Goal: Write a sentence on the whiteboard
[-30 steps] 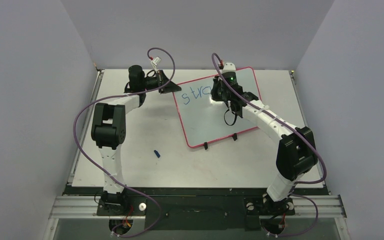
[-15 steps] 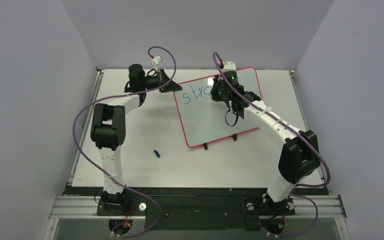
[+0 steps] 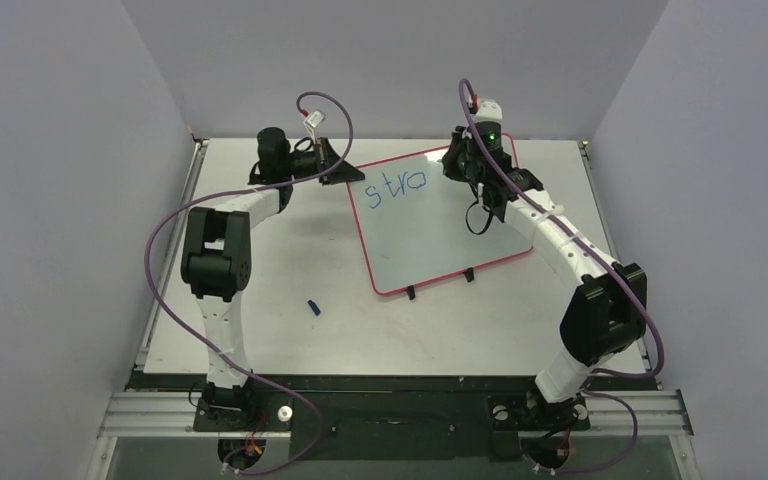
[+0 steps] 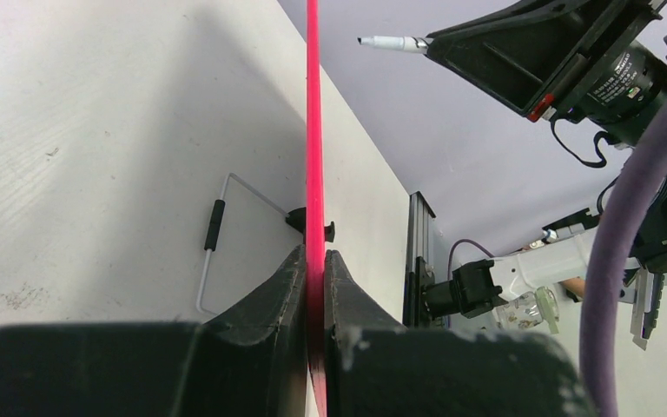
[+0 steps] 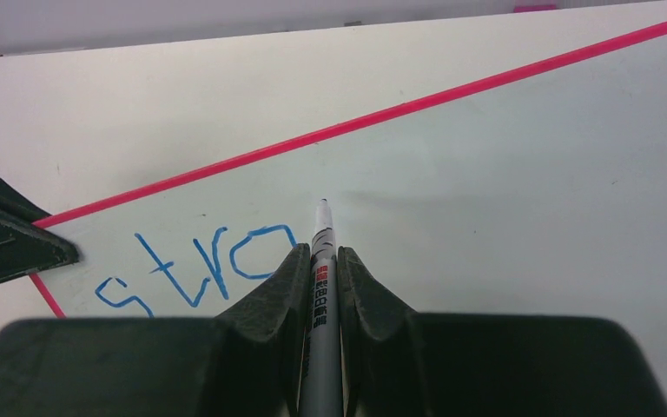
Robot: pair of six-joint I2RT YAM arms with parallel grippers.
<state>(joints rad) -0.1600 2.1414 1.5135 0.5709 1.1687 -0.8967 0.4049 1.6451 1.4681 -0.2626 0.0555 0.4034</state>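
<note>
Our left fingers (image 4: 299, 271) pinch the whiteboard (image 5: 504, 174) by its edge, bracing it on the bench (image 5: 182, 78). Our right fingers (image 5: 300, 271) clamp the marker (image 5: 322, 252), tip just ahead of them. The sentence (image 5: 200, 269) reads "stro". We should land lightly right of the "o" and keep the line level.

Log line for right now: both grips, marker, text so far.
left fingers: shut on whiteboard rim | right fingers: shut on marker | tip: appears lifted, beyond the o | written: stro

A robotics lab cell: plain grey walls (image 3: 50, 150) around a white table (image 3: 290, 260) (two arms (image 3: 215, 250) bolted to its rail (image 3: 150, 415)).
</note>
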